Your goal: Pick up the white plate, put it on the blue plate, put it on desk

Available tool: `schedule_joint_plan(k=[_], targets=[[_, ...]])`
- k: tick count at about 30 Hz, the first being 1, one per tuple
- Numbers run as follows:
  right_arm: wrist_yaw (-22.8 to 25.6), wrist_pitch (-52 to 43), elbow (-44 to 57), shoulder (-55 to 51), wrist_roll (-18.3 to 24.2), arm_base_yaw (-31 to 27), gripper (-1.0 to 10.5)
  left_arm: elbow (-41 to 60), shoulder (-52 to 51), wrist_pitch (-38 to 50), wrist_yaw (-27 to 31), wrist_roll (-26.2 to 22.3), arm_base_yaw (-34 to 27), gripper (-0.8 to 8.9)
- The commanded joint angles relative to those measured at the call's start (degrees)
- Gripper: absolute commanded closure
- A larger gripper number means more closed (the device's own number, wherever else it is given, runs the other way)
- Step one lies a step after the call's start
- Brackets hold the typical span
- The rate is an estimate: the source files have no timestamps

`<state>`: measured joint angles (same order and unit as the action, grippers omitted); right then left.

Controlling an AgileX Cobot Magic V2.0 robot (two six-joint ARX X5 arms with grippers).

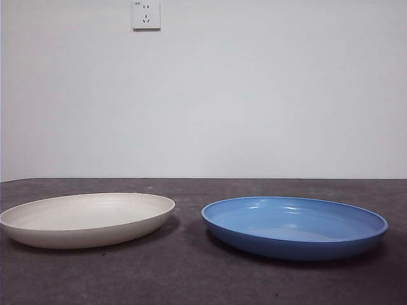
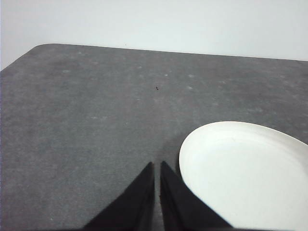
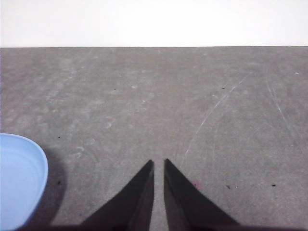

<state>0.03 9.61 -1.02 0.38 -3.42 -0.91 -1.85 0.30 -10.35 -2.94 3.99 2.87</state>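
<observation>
The white plate (image 1: 86, 217) lies flat on the desk (image 1: 191, 279) at the left in the front view. The blue plate (image 1: 294, 225) lies beside it at the right, a small gap between them. Neither gripper shows in the front view. My left gripper (image 2: 157, 164) is shut and empty, held above the desk (image 2: 86, 125) just beside the white plate's rim (image 2: 245, 173). My right gripper (image 3: 158, 162) is shut and empty above bare desk (image 3: 192, 106), with the blue plate's edge (image 3: 19, 178) off to one side.
A white wall with a socket (image 1: 146, 14) stands behind the desk. The desk's rounded far corner (image 2: 41, 48) shows in the left wrist view. Faint scratches (image 3: 216, 110) mark the tabletop near the right gripper.
</observation>
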Motion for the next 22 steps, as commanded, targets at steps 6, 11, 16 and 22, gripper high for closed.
schedule_joint_plan(k=[6, 11, 16, 22], targets=[[-0.52, -0.63, 0.33, -0.15, -4.0, 0.02, 9.3, 1.16, -0.09, 0.13, -0.76, 3.3, 0.07, 7.96], [-2.01, -0.83, -0.46, -0.13, -10.97, 0.02, 9.4, -0.81, 0.02, 2.45, -1.64, 13.9, 0.2, 7.97], [-1.95, -0.77, -4.13, 0.15, -17.22, 0.02, 9.4, -4.98, 0.83, 6.25, -1.64, 20.92, 0.28, 7.96], [-3.19, -0.55, -11.72, 4.87, -20.35, 0.04, 9.4, -14.64, 6.51, 2.01, -2.34, 20.92, 0.37, 7.96]])
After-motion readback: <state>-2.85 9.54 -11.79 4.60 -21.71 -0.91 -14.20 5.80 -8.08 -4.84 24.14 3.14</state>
